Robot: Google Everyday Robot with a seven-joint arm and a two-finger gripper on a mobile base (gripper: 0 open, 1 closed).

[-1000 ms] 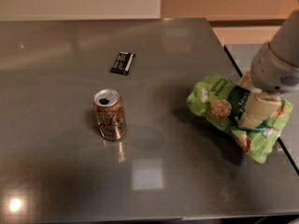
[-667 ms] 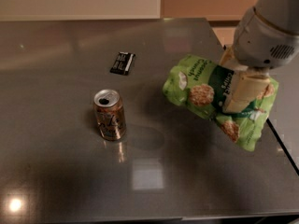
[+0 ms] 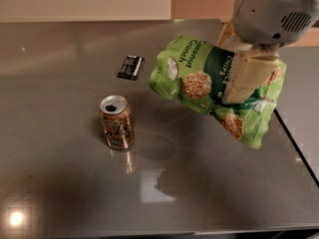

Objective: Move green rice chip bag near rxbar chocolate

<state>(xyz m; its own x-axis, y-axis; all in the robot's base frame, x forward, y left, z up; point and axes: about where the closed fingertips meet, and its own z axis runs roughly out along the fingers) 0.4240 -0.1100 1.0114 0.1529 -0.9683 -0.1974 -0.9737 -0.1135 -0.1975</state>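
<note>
The green rice chip bag (image 3: 199,81) hangs in the air above the right half of the table, tilted, with round tan chips pictured on it. My gripper (image 3: 244,78) comes in from the top right and is opening at the bag's upper right part. The rxbar chocolate (image 3: 131,67) is a small flat black wrapper lying on the table to the left of the bag's left end, a short way apart from it.
An orange-brown drink can (image 3: 116,122) stands upright on the grey table (image 3: 60,183), in front of the bar and left of the bag. The table's right edge (image 3: 294,143) runs diagonally under the bag's lower end.
The gripper has lifted the bag off the table and carried it left and up, toward the black bar. The can and bar have not moved.
</note>
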